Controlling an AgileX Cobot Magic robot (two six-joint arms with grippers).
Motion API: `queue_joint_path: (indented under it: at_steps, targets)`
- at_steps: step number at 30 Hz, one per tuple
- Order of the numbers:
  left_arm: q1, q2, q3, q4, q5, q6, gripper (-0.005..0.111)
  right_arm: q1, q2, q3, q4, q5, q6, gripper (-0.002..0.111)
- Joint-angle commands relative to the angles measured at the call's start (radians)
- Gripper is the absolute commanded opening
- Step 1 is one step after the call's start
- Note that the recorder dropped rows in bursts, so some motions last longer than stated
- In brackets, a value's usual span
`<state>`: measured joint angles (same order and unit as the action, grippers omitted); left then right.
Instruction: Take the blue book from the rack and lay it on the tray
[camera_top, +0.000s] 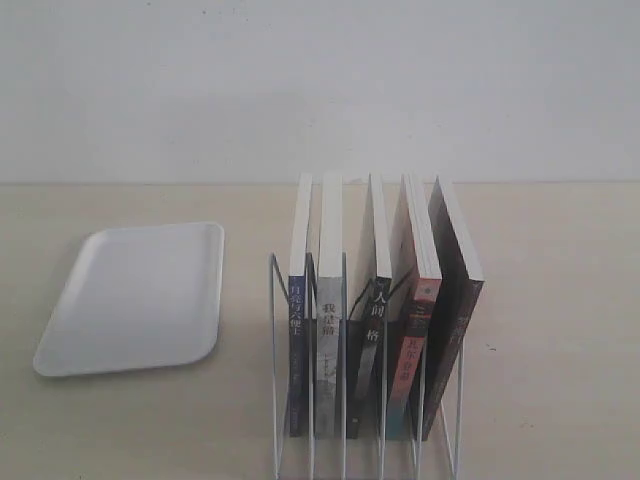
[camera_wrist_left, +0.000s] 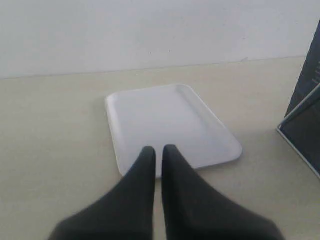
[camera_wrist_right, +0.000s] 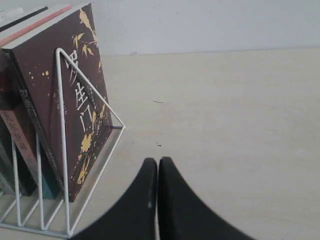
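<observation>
The blue book (camera_top: 296, 345) stands upright in the leftmost slot of the white wire rack (camera_top: 272, 380), its dark blue spine facing the exterior camera. The white tray (camera_top: 135, 290) lies flat and bare to the rack's left. Neither gripper shows in the exterior view. In the left wrist view my left gripper (camera_wrist_left: 159, 149) is shut with nothing in it, its tips over the near edge of the tray (camera_wrist_left: 165, 110); a dark blue cover (camera_wrist_left: 307, 95) behind a rack wire (camera_wrist_left: 300, 109) is off to the side. My right gripper (camera_wrist_right: 157, 161) is shut and holds nothing, beside the rack (camera_wrist_right: 62, 125).
Other books fill the rack: a white-spined one (camera_top: 327, 345), a black-spined one (camera_top: 368, 340), a red and teal one (camera_top: 412, 350) and a dark brown one with white characters (camera_wrist_right: 75, 100) on the outer right. A pale wall (camera_top: 320, 90) runs behind the table.
</observation>
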<state>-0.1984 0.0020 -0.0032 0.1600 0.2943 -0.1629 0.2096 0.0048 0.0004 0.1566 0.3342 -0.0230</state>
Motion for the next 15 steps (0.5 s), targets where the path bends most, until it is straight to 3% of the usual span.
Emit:
queue_joint_path:
  at_steps: [1, 9, 15]
  targets:
    - [0.003, -0.002, 0.003, -0.003, 0.001, 0.004, 0.004, -0.001, -0.005, 0.0, -0.014, -0.013, -0.034, 0.0]
    - [0.003, -0.002, 0.003, -0.003, 0.001, 0.004, 0.004, -0.001, -0.005, 0.0, -0.012, -0.045, -0.034, 0.0]
    - [0.003, -0.002, 0.003, -0.003, 0.001, 0.004, 0.004, -0.001, -0.005, 0.0, -0.012, -0.321, -0.037, 0.0]
